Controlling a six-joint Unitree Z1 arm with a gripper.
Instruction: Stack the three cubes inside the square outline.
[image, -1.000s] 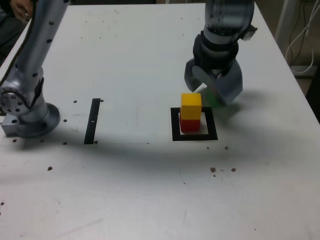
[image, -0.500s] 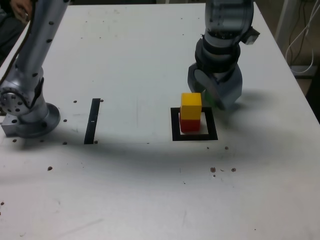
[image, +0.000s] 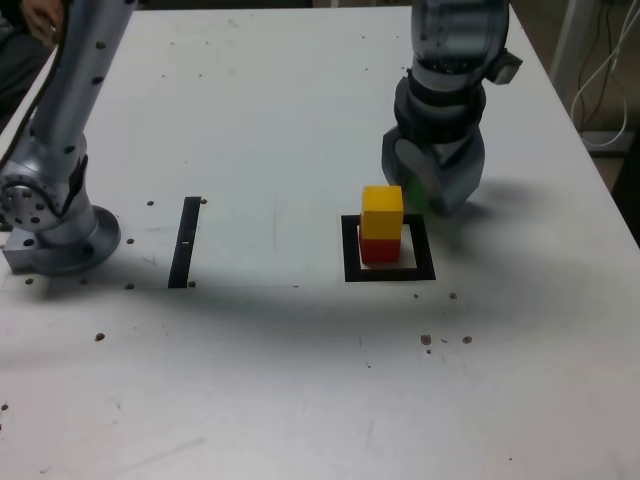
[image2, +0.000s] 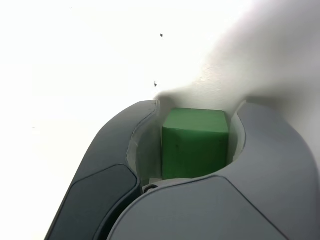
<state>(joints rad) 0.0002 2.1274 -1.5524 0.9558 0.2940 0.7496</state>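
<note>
A yellow cube (image: 382, 212) rests on a red cube (image: 379, 250) inside the black square outline (image: 351, 262). Just behind and to the exterior view's right of that stack, my gripper (image: 425, 190) is down at the table and shut on the green cube (image2: 194, 142). In the exterior view only a sliver of the green cube (image: 410, 194) shows between the grey fingers. The wrist view shows both fingers pressed against the cube's sides.
A straight black strip (image: 186, 241) lies on the white table (image: 260, 120) to the exterior view's left. My arm's base (image: 45, 225) stands at the left edge. A person's hand (image: 40, 15) shows at the top left corner. Small dark specks dot the table.
The jaws closed from wide open onto the green cube. The gripper stayed low behind the stack.
</note>
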